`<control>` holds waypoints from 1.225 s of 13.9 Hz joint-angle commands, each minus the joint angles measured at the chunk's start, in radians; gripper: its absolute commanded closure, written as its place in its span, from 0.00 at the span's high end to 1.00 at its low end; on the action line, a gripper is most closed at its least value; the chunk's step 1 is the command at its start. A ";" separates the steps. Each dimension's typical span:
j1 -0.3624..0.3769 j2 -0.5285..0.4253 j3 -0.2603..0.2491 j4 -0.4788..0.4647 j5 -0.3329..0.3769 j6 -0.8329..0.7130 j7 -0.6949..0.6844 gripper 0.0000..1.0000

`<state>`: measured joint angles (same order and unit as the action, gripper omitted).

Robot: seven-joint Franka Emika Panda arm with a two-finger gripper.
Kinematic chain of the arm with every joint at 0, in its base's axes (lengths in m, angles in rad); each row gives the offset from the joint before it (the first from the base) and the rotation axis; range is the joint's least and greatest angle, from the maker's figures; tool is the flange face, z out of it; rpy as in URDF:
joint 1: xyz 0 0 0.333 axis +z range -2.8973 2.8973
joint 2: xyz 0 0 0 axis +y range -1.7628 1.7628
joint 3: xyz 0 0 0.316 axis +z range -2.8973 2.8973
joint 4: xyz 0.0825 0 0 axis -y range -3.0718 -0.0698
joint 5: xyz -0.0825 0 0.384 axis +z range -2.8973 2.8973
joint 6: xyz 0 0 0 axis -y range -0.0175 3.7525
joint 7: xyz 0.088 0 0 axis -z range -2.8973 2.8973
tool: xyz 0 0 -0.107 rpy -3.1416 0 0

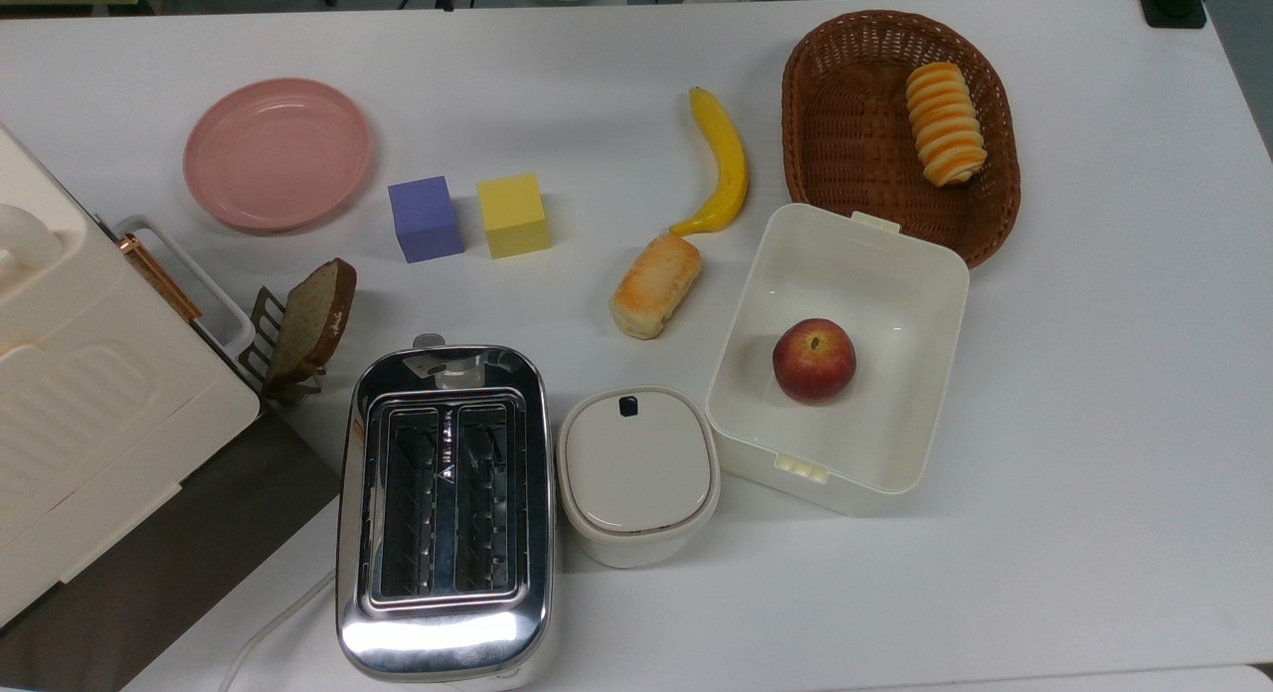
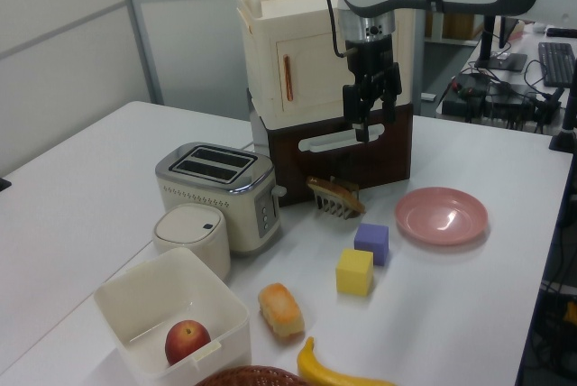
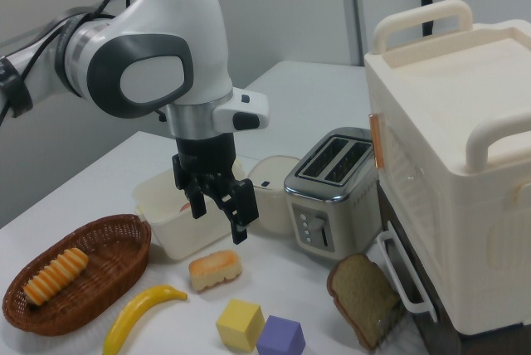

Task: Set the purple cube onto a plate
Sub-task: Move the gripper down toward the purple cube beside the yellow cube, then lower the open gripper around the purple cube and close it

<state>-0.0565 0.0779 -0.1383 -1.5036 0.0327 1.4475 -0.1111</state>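
Observation:
The purple cube [image 1: 425, 218] [image 2: 371, 242] [image 3: 280, 338] rests on the white table, right beside a yellow cube [image 1: 512, 215] [image 2: 354, 271] [image 3: 241, 323]. The pink plate [image 1: 277, 153] [image 2: 441, 215] lies bare on the purple cube's other side, about a cube-width away. My gripper [image 2: 372, 121] [image 3: 221, 219] hangs high in the air, open, with nothing between its fingers. In the left view it is well above the bread slice and in front of the cream cabinet, far from the cube.
A bread slice in a small rack [image 1: 308, 319], a chrome toaster [image 1: 445, 508], a white lidded pot [image 1: 636, 473], a white box [image 1: 925, 274] with an apple, a bread roll [image 1: 655, 285], a banana [image 1: 723, 161] and a wicker basket [image 1: 855, 125] share the table. A cream cabinet [image 2: 297, 61] stands at the edge.

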 commanded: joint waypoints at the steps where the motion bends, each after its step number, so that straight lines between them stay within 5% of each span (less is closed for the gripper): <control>1: 0.029 0.000 -0.030 -0.014 0.003 -0.009 -0.025 1.00; 6: 0.035 0.022 -0.029 -0.027 0.003 0.062 -0.027 1.00; 17: 0.119 0.054 -0.021 -0.274 0.001 0.349 -0.082 1.00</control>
<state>0.0384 0.1316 -0.1440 -1.7071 0.0326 1.7287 -0.1456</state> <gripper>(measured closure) 0.000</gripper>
